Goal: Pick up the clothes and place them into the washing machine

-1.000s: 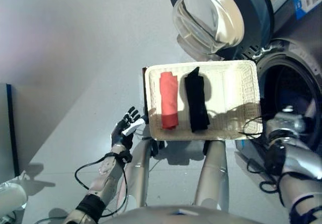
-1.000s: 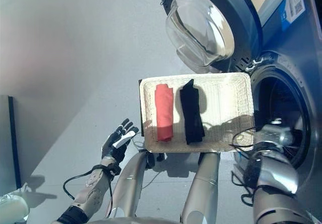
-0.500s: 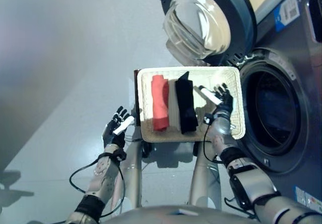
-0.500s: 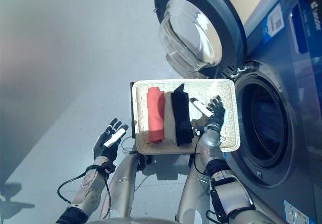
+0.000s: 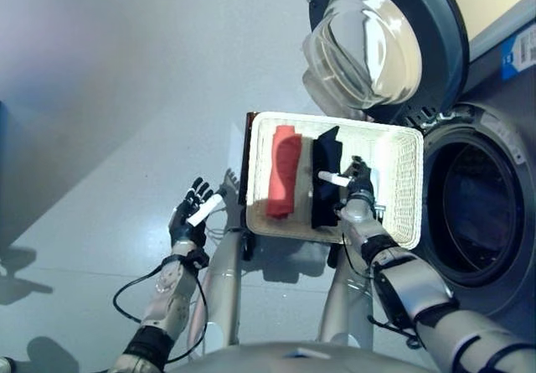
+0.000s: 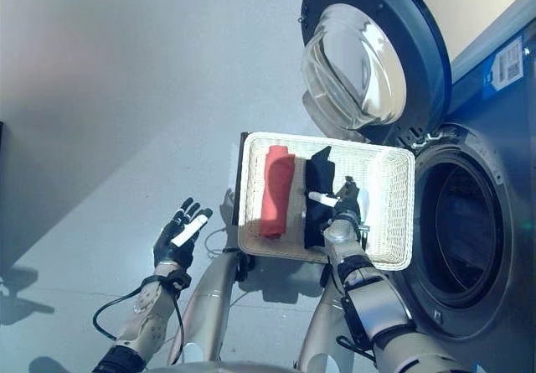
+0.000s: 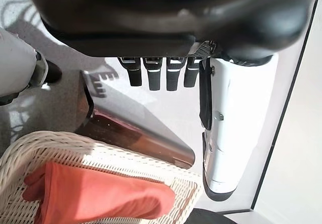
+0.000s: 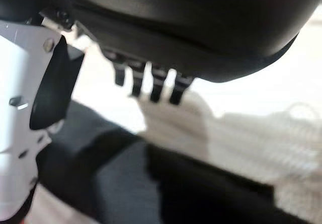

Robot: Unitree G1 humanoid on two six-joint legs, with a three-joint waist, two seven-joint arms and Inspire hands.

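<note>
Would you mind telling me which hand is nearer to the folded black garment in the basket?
The right hand: it is over the white wicker basket, open above the folded black garment. The left hand is outside the basket, open.

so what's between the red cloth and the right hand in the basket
The black cloth lies there, beside the red cloth in the wicker basket. The open right hand hovers at its far edge, as both eye views show.
</note>
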